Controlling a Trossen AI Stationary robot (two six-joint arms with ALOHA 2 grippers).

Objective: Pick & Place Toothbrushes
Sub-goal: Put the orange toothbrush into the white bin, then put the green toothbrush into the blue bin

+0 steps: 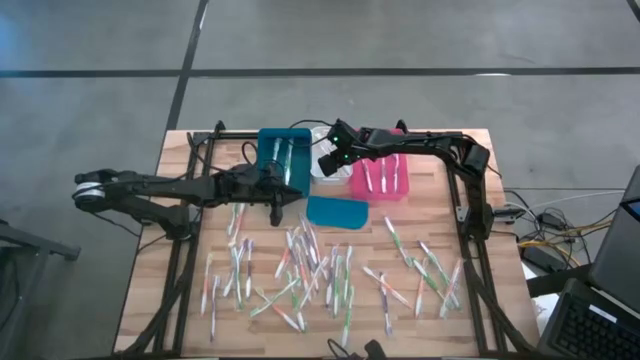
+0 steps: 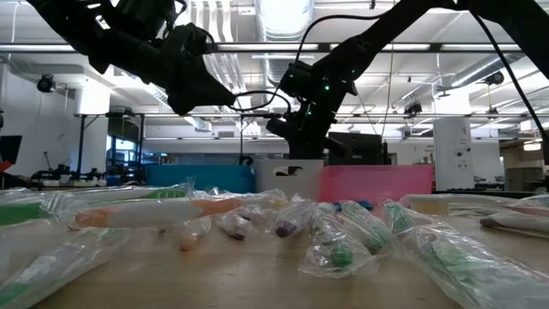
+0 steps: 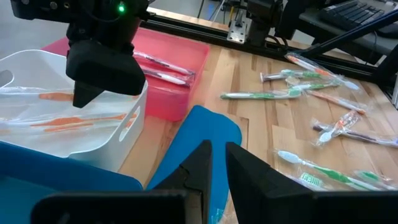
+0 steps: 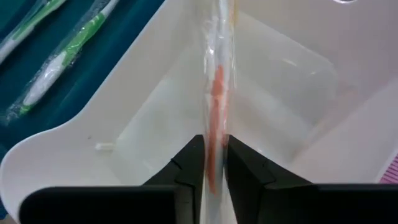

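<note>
Many wrapped toothbrushes (image 1: 310,270) lie loose on the wooden table's near half. At the far edge stand a blue bin (image 1: 283,155), a white bin (image 1: 322,168) and a pink bin (image 1: 380,180), each with toothbrushes inside. My right gripper (image 4: 214,168) hangs over the white bin (image 4: 280,81), shut on an orange toothbrush (image 4: 216,87) in a clear wrapper. My left gripper (image 1: 287,196) waits just in front of the blue bin. It is slightly open, with nothing between its fingers (image 3: 245,171). My right gripper pinches the orange toothbrush's near end (image 4: 215,146) between its two fingers, wrapper and all. The fingers slant down from above into the white bin. The toothbrush runs on ahead of them, roughly in line with them. Whether its far end (image 4: 219,18) rests on the bin, I cannot tell.
A flat teal lid-like piece (image 1: 337,211) lies on the table in front of the white and pink bins, right before my left gripper. A dark frame (image 1: 470,200) runs around the table's edges. The loose toothbrushes cover the near half.
</note>
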